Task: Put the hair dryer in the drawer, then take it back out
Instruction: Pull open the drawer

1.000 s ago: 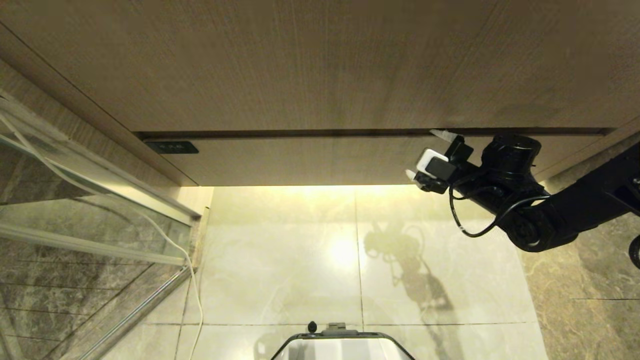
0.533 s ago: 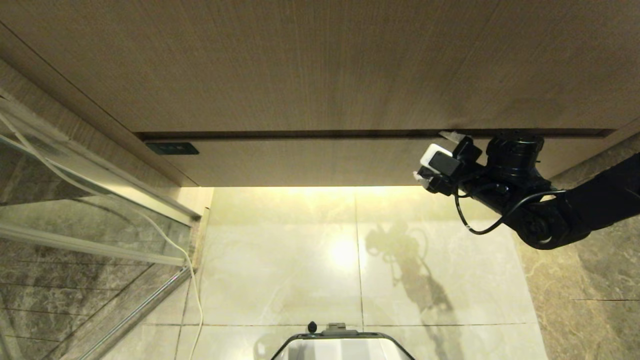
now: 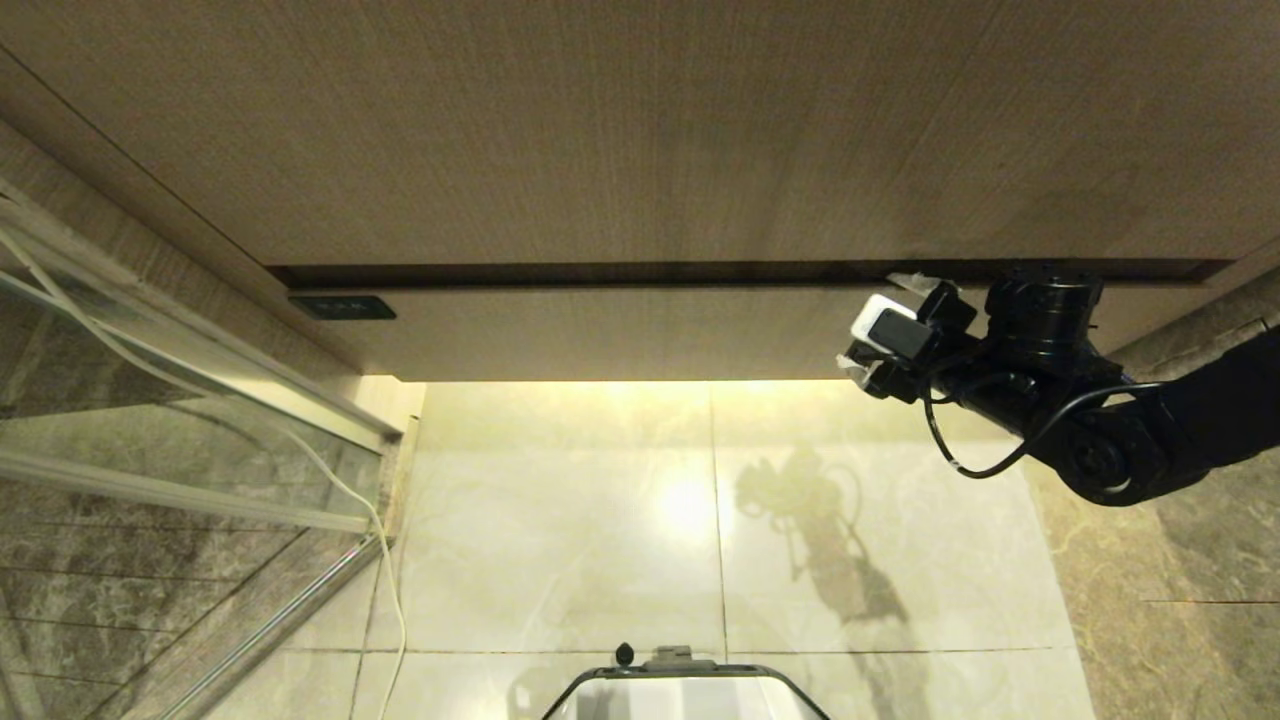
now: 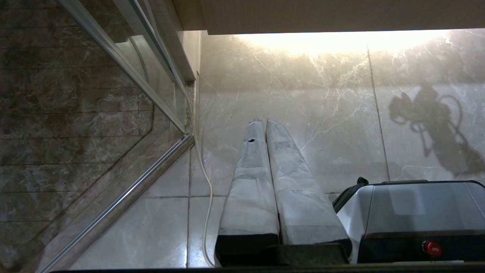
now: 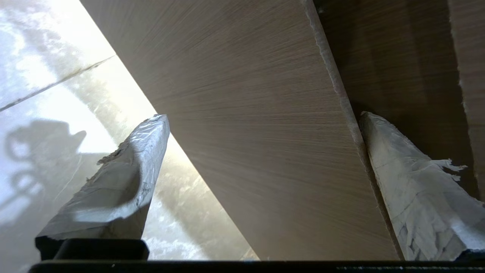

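Right wrist view: the right gripper [image 5: 261, 117], fingers spread wide, straddles the light-brown wood-grain drawer [image 5: 261, 151] front; the left gripper [image 4: 265, 123] is clenched.

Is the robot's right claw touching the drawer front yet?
Cannot tell. In the right wrist view the open right gripper straddles the drawer front, one finger in the dark gap above its top edge, but no view plainly shows contact or a gap.

my right gripper [image 3: 880, 330] has shifted right and slightly down along the drawer [image 3: 640, 330] front. the dark gap above the drawer front has widened a little; the front edge now sits lower in the head view.
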### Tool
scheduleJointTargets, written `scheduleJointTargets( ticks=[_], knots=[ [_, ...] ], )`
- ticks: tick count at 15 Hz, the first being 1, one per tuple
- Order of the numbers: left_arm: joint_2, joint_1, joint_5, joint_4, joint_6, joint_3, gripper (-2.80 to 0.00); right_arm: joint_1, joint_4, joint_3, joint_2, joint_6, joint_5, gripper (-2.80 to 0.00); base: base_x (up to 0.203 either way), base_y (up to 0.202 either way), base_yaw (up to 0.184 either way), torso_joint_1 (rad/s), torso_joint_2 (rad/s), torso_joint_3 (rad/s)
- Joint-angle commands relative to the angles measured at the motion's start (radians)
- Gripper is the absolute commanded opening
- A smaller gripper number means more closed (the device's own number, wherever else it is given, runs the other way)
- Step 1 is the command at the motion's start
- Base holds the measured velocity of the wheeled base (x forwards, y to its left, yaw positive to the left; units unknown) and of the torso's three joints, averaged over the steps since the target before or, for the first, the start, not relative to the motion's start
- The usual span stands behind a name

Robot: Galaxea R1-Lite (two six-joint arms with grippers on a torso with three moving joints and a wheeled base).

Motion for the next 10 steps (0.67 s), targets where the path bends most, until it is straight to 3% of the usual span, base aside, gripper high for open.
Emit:
scheduleJointTargets(
  ticks=[1, 10],
  knots=[
    [0.000, 0.000, 0.000, 0.000, 0.000, 0.002, -2.80, 0.000, 0.016, 0.021, -0.020, -0.006, 0.001, 0.00, 0.000, 0.000, 0.000, 0.000, 0.00, 0.000],
    [0.000, 0.000, 0.000, 0.000, 0.000, 0.002, -2.80, -0.002, 0.046, 0.088, -0.087, 0.029, -0.001, 0.00, 0.000, 0.000, 0.000, 0.000, 0.00, 0.000]
  ],
)
